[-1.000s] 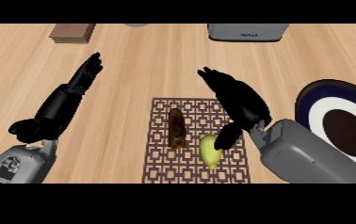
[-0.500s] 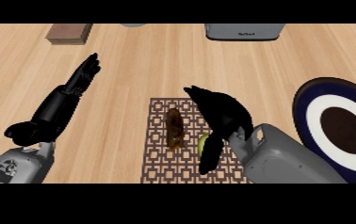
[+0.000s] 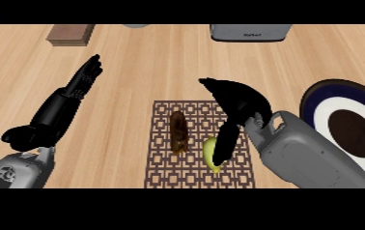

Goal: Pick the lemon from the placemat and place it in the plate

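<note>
Right hand [image 3: 239,101] sits over the right half of the placemat [image 3: 162,168], palm down, with its grey forearm entering from the counter's lower right corner. You see the thumb reaching down and lying against the right side of the lemon [image 3: 211,155]; the fingers point away toward the counter's far edge and do not wrap the fruit. Treat this hand as relaxed and unclosed, touching the lemon without enclosing it.

You find the lemon on the placemat, near its lower right corner, partly covered by the thumb. Just left of it, a dark brown oblong item [image 3: 178,132] lies lengthwise along the mat's middle, apart from the lemon.

The plate [image 3: 321,110], with a dark rim, white ring and brown centre, rests at the counter's right edge, well apart from the lemon and partly cut off by the view.

Left hand [image 3: 85,77] rests at the counter's left side, fingers straight and pointing toward the far edge, holding nothing.

Along the far edge you see a brown block [image 3: 70,33] at the left and a grey appliance [image 3: 251,32] at the right.
</note>
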Controlling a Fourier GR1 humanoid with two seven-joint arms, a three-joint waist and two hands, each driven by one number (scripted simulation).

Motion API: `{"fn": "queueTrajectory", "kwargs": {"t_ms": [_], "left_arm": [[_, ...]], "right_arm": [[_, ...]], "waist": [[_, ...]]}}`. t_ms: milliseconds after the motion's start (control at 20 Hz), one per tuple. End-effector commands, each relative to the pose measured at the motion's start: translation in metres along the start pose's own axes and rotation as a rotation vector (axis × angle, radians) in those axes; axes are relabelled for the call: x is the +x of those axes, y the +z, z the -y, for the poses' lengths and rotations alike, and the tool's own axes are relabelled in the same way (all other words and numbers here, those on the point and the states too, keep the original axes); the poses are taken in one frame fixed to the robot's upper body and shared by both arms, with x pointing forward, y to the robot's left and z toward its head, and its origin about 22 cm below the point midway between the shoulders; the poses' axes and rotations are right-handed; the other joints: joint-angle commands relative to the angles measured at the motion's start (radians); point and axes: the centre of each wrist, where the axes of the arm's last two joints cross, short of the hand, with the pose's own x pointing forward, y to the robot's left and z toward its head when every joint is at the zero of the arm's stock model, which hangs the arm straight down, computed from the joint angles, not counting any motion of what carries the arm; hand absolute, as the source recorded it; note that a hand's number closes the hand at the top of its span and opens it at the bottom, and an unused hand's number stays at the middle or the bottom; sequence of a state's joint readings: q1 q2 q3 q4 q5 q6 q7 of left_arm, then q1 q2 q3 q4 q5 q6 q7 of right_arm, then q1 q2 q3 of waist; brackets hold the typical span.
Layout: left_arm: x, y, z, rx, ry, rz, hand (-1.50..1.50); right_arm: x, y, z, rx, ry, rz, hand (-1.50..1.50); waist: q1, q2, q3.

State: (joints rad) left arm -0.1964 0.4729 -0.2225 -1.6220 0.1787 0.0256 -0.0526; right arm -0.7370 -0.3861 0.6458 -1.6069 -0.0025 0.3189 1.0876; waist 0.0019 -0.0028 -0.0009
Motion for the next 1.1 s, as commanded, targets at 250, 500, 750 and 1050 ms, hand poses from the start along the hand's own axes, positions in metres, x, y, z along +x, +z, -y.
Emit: {"fn": "queueTrajectory", "kwargs": {"t_ms": [250,500,750,1050], "left_arm": [[-0.007,0.003,0.001,0.001,-0.004,-0.004,0.0],[-0.005,-0.004,-0.009,0.006,0.033,0.002,0.0],[0.004,-0.001,0.0,-0.012,-0.002,0.016,0.0],[-0.006,-0.005,-0.008,0.015,0.013,0.014,0.0]], "right_arm": [[-0.017,0.0,0.011,0.089,0.024,-0.11,-1.5],[-0.006,-0.024,-0.009,0.138,0.068,-0.118,-1.5],[-0.025,-0.038,-0.024,0.189,0.08,-0.148,-1.5],[-0.028,-0.052,-0.048,0.242,0.13,-0.175,-1.5]], "waist": [[-0.003,0.001,0.0],[0.0,0.004,0.0],[0.002,0.003,0.001],[0.0,0.005,0.0]]}}
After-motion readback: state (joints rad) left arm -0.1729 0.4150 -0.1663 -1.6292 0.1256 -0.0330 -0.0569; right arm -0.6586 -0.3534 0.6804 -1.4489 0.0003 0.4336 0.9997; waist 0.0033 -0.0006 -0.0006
